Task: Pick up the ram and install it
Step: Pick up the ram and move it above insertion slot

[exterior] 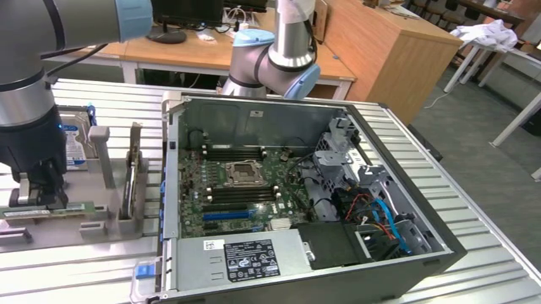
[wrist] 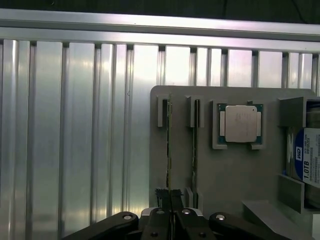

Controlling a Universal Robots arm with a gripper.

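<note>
Two black fingers (wrist: 162,195) of the claw (wrist: 169,194) are pressed together on the top edge of the ram (exterior: 75,210). In the exterior view they clamp it at about mid-length. The ram hangs with its long edge down just above a slot of a flat grey holder (wrist: 225,175), at the exterior view's left, well apart from the open computer case (exterior: 439,253).

The stick is likely light and stiff, but too thin to take any bending or twisting. Its small chips and bottom contacts are probably fragile. The bare upper edge near the middle looks like the safest place to hold it, because the stick hangs level there and the faces stay untouched.

Just beside it a second thin stick (wrist: 195,145) stands in the next slot. Further along the holder sits a square metal chip (wrist: 241,123) with a dull silver lid, then a hard drive (wrist: 311,155) with a blue and white label. The holder rests on a ribbed, shiny aluminium table (wrist: 75,125). Inside the case a green motherboard (exterior: 245,190) lies flat.
</note>
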